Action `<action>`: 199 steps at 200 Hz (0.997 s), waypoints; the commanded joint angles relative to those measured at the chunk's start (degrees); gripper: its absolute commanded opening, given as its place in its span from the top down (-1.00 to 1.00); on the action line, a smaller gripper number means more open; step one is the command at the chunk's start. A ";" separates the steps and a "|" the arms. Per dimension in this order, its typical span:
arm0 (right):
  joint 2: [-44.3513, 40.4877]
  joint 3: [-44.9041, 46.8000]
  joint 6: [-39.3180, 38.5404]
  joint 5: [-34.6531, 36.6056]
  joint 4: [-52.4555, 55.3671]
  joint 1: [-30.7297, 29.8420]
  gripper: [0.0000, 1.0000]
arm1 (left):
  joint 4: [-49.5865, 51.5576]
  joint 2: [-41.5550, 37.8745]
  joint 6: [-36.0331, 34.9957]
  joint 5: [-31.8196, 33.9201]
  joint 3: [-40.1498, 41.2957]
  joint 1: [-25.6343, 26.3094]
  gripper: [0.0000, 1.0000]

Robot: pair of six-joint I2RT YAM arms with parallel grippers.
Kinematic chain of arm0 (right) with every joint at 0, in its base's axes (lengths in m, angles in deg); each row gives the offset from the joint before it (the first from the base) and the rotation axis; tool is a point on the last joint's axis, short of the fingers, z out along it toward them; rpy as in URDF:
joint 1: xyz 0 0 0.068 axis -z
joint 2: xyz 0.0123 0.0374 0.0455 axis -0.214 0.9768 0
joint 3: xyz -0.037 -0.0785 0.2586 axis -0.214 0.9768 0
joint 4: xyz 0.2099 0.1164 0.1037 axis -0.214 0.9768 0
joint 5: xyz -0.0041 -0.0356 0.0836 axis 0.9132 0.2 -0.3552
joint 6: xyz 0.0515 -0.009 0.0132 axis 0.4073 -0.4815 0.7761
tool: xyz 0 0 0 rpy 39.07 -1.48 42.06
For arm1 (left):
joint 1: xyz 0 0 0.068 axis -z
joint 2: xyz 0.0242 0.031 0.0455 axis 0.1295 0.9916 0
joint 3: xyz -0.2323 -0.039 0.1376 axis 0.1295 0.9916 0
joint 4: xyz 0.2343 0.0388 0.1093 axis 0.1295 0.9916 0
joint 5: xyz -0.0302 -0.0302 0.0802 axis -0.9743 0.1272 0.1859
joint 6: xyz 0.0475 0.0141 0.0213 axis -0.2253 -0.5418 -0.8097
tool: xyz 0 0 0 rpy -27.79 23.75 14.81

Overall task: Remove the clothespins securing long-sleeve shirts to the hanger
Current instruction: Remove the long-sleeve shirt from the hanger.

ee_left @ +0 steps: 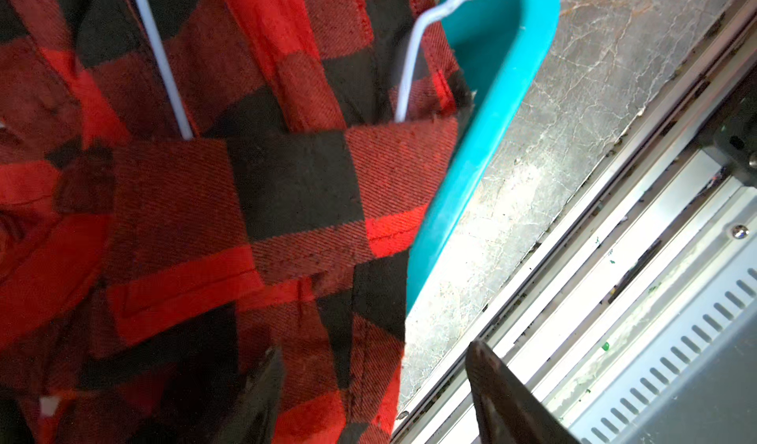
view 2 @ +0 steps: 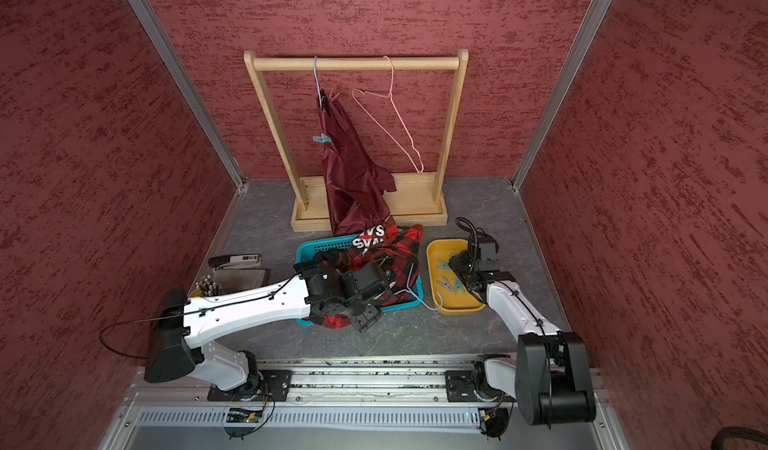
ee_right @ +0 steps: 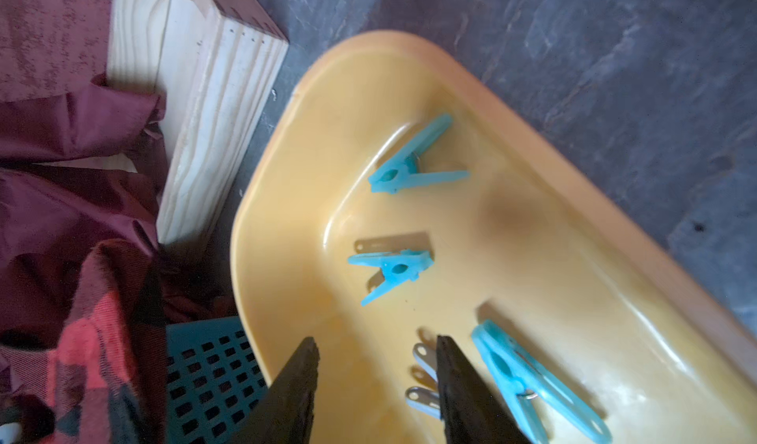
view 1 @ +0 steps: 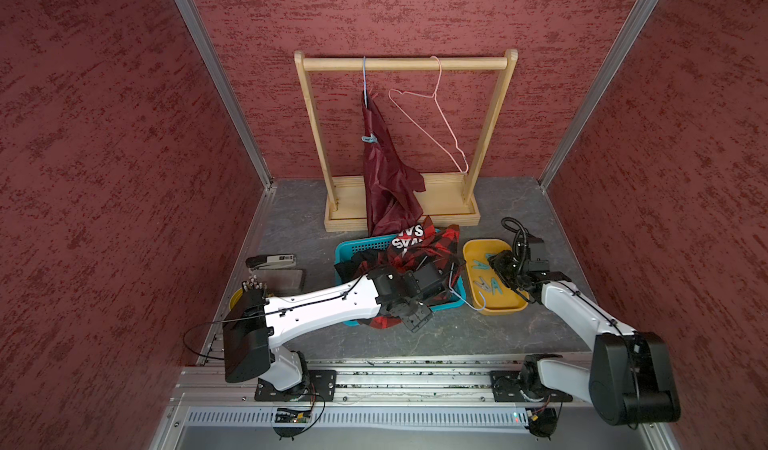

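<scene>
Right wrist view: the right claw (ee_right: 377, 339) hangs spread and empty over the yellow tray (ee_right: 409, 40), with teal clothespins (ee_right: 393, 270) just ahead of it. I'd lift it straight up, clear of the rim. The left claw (ee_left: 375, 347) is spread too, gripping nothing, above the plaid shirt (ee_left: 286, 184). One teal clip (view 1: 369, 138) pinches the maroon shirt (view 1: 386, 178), far beyond both claws. Between them, white lettering (view 1: 407, 236) lies upside down and folded — only "SA" reads.

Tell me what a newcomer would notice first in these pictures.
The maroon satin shirt hangs on the wooden rack at the back, one teal clothespin clipped on it. In front, a red-and-black plaid shirt heaps in a teal basket, and beside that a yellow tray holds loose clothespins under the open right tool.
</scene>
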 commanded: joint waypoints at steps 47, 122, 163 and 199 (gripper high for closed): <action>-4.07 -1.13 1.25 -1.18 0.23 0.28 -0.02 | 1.25 -0.78 -0.79 0.53 2.58 -0.91 -0.19; -5.53 -0.60 1.61 -1.89 0.29 0.29 -0.02 | 1.58 -1.31 -0.13 -0.20 2.56 -1.66 0.29; -5.97 -0.61 1.81 -2.05 0.47 0.30 -0.02 | 1.18 -1.43 0.03 -0.51 2.95 -2.43 0.53; -6.15 -0.83 1.70 -2.63 0.48 0.29 -0.03 | 1.32 -1.19 -0.06 -0.75 2.25 -2.67 0.89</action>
